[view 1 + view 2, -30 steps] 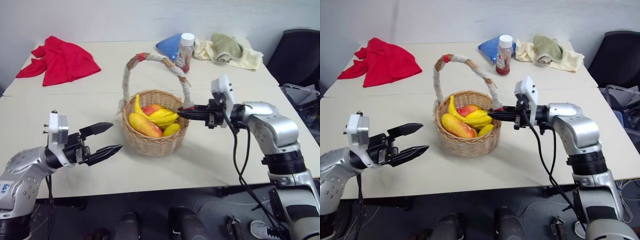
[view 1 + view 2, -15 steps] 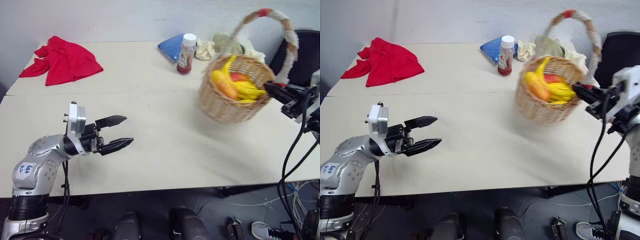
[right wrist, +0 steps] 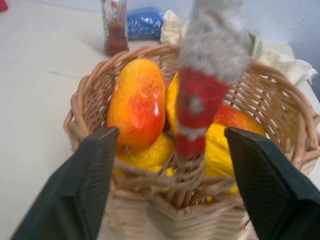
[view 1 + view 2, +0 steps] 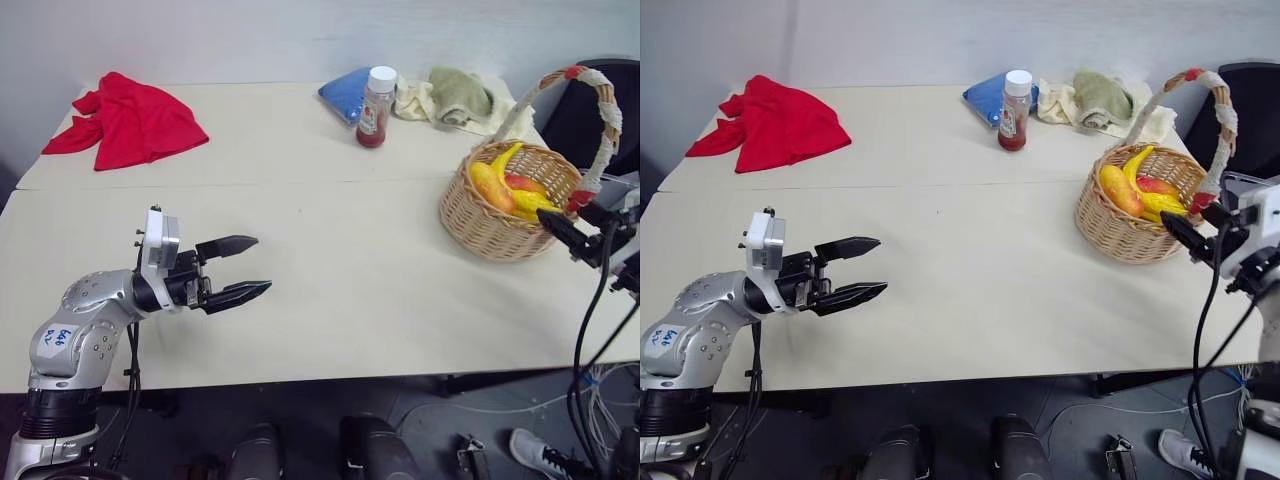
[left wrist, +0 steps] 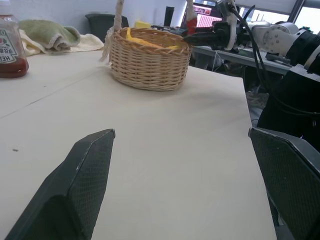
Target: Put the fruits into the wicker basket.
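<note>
From the head camera, I see the wicker basket (image 4: 512, 205) holding the fruits (image 4: 508, 187) at the tabletop's (image 4: 330, 250) right edge, my right gripper (image 4: 562, 228) beside its handle. The left wrist view shows my left gripper (image 4: 238, 268) open, empty. In the right wrist view, fingers (image 3: 75, 192) spread, handle between: I'd back straight off without snagging it.

wicker basket (image 4: 497, 224): round, tan, woven, upright on the table's right side | handle (image 4: 605, 105): tall arch in whitish cloth with red patches | fruits: all inside the basket | mango (image 3: 136, 102): oval, orange-yellow with red blush, leaning on the wall | banana (image 4: 503, 160): curved, yellow, tip above the rim
</note>
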Controlling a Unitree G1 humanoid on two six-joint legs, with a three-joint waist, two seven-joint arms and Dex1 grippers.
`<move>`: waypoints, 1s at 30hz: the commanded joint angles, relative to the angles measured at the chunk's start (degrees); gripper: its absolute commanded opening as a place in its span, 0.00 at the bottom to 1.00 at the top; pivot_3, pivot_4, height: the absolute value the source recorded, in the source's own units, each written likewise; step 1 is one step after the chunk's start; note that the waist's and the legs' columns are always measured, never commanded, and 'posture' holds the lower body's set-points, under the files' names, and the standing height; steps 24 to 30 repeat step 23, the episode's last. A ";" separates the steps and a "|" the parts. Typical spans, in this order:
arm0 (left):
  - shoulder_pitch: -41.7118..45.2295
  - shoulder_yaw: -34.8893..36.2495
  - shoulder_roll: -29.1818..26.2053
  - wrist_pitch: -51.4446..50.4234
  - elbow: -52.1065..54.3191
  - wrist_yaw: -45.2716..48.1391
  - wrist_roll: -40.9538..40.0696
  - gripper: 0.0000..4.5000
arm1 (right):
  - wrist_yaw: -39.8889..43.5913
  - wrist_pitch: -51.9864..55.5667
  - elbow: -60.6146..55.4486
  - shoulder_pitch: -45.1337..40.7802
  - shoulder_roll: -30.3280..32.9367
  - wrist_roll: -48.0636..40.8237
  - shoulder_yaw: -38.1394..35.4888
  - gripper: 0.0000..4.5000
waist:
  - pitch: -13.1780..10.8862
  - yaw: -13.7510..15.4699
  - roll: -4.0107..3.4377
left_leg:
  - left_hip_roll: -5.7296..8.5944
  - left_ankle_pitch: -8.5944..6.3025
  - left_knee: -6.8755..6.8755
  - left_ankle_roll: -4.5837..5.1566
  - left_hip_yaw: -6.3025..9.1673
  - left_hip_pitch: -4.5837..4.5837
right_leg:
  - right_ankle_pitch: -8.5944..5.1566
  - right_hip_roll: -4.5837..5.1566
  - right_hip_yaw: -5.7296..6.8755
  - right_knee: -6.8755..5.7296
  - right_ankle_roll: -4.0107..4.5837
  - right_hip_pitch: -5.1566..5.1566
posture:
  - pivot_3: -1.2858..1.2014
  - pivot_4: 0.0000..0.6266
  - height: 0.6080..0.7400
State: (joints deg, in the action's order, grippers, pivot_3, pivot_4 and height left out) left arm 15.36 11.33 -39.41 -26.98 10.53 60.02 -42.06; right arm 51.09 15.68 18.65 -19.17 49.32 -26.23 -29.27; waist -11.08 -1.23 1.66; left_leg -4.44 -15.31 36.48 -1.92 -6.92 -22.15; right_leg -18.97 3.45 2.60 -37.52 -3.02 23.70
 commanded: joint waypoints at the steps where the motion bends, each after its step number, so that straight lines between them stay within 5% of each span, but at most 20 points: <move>1: -0.24 1.58 -1.82 -0.10 1.49 -0.25 0.60 1.00 | 3.62 0.46 -4.08 4.90 5.22 -2.06 -6.44 0.99 | 0.00 0.07 -0.01 | 0.03 0.00 0.00 0.02 0.01 0.00 | 0.01 0.01 0.00 0.00 -0.01 -0.01 | 0.52 0.24 1.00; 6: -3.78 3.39 -4.16 2.55 1.62 0.72 3.14 1.00 | 10.23 -6.54 -9.88 15.75 7.29 0.81 -6.93 0.99 | 0.00 -0.52 0.00 | 0.09 -0.06 0.01 0.11 0.02 0.11 | 0.02 -0.01 0.00 0.08 -0.04 -0.15 | 0.52 0.24 1.00; 12: -10.54 4.83 -6.80 10.47 0.41 2.44 9.76 1.00 | 14.34 -18.23 -23.66 24.56 -0.43 3.31 3.01 0.99 | 0.00 -1.15 0.00 | -0.07 -0.08 -0.21 -0.04 -0.04 0.33 | 0.01 -0.22 -0.09 0.07 -0.02 -0.19 | 0.52 0.24 1.00; 20: -14.59 3.01 -3.55 22.58 -1.88 -2.00 19.96 1.00 | 12.50 -27.93 -19.58 13.72 -12.84 10.36 22.59 0.99 | 0.00 -0.86 0.01 | -0.10 -0.13 -0.28 0.03 -0.14 0.50 | 0.01 -0.14 -0.23 0.02 0.02 -0.26 | 0.52 0.24 1.00; 30: -15.14 3.07 -3.31 23.01 -1.84 -2.39 20.15 1.00 | 10.87 -30.01 -14.96 9.16 -15.00 11.59 24.52 0.99 | -0.01 -0.68 0.02 | -0.11 -0.13 -0.26 0.01 -0.20 0.49 | 0.00 -0.11 -0.24 0.03 0.03 -0.23 | 0.52 0.24 1.00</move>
